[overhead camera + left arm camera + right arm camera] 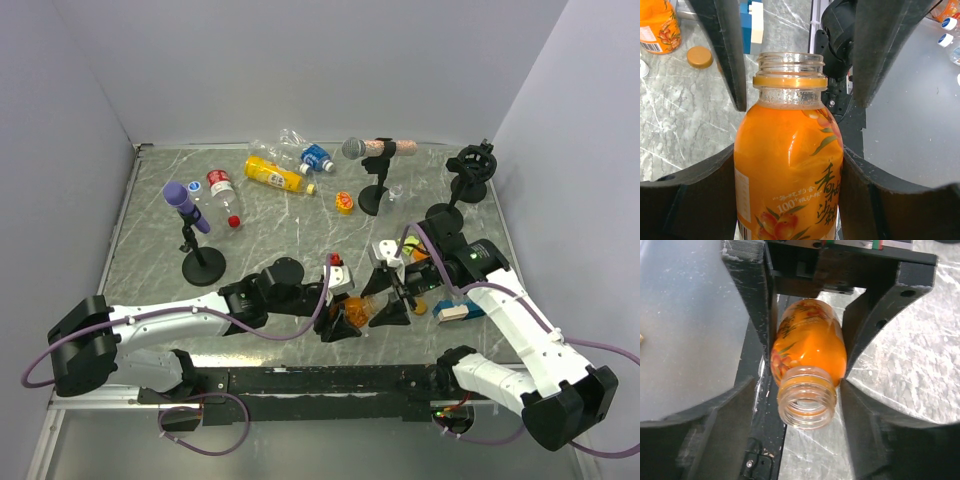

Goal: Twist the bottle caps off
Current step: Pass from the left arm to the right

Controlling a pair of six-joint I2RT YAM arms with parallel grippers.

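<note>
Left gripper (pixel 788 150): pinching the stubby orange plastic bottle (pixel 810 350) round its body.
Right gripper (pixel 797 386): spread, with fingers at three and nine o'clock of the bottle's bare threaded neck.
Bottle: we find it held above the grey marbled table (pixel 300 215).
Cap: a round orange-brown plastic cap (pixel 700 56) lies on the table, ten o'clock from the neck in the left wrist view.

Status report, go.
Left gripper shut on stubby orange plastic bottle, cap off. Right gripper open around its bare neck. Nothing in the way.
</note>
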